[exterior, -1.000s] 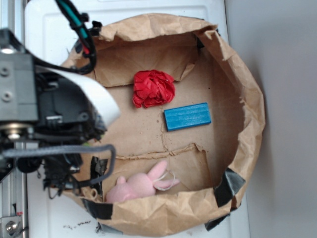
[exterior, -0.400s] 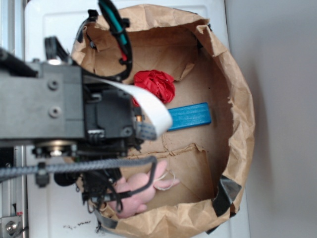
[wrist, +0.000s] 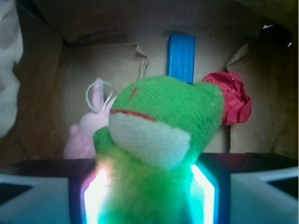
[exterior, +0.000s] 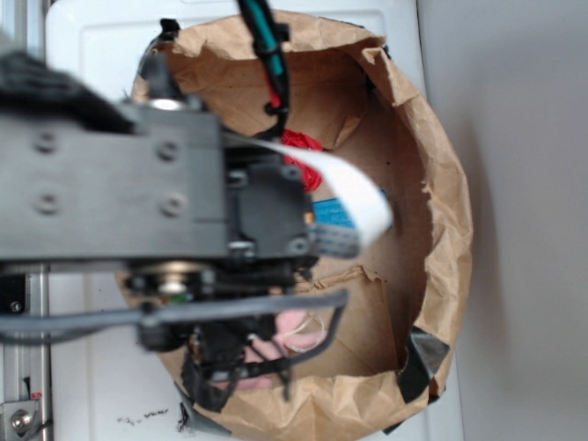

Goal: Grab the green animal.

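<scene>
The green animal (wrist: 163, 121), a fuzzy lime-green plush with a white patch and a red mouth line, fills the middle of the wrist view. My gripper (wrist: 148, 196) is shut on its body, a glowing pad pressed to each side. Its head sticks out beyond the fingertips. In the exterior view the arm hides the green animal and the gripper; the black arm body (exterior: 184, 202) hangs over the left half of the paper bag.
A brown paper bag (exterior: 450, 211) with rolled walls encloses everything. Inside lie a pink plush bunny (wrist: 86, 130), a blue block (wrist: 181, 56) and a red ruffled paper ball (wrist: 233, 100). The bag walls stand close on every side.
The arm has swung right, over the bag's middle, now covering most of the red ball, blue block and pink bunny in the exterior view.
</scene>
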You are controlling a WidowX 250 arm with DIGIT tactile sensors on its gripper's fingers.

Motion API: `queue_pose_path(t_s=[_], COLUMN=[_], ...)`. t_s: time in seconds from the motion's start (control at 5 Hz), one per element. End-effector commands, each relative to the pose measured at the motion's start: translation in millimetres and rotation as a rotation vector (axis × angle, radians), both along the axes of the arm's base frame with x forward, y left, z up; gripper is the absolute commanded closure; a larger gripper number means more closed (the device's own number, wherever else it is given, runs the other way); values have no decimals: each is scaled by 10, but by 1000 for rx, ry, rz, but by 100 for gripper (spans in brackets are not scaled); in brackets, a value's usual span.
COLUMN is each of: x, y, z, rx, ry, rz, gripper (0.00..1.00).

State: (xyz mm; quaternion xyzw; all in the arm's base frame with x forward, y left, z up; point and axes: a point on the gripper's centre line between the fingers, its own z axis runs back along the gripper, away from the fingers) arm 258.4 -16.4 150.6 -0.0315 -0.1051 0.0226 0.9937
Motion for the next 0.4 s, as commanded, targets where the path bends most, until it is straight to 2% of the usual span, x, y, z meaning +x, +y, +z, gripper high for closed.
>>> queue_pose_path(t_s=[0.0, 0.2], x=[234, 206], y=[65, 85], z=[252, 269], rx=[1, 3], ry=[-48, -76], rz=[61, 67], gripper=[100, 100])
